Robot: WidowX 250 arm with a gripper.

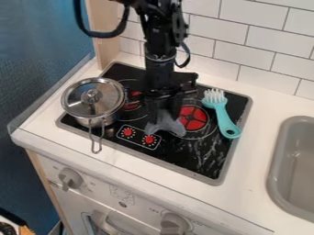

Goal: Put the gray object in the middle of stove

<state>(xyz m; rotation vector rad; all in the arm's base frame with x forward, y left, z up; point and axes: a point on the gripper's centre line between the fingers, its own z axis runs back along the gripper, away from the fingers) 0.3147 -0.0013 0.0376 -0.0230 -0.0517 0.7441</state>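
The gripper (pixel 165 108) is positioned over the stove (pixel 199 161), pointing downward. The gray object (pixel 164 126) is located directly at the lower end of the gripper, above the black cooktop surface; whether the gripper is clamped on it cannot be determined. The red dial markings (pixel 138 137) are situated below and to the left of the gripper in the view. A red burner (pixel 193 118) is located just beside the gripper, on its right in the view. Farther right, the turquoise brush (pixel 223 114) lies with its white bristles toward the wall (pixel 221 34). The lidded metal pot (pixel 92 102) is to the left of the gripper, its handle directed toward the counter's front edge. The sink (pixel 275 167) is well apart from the gripper, beyond the brush.
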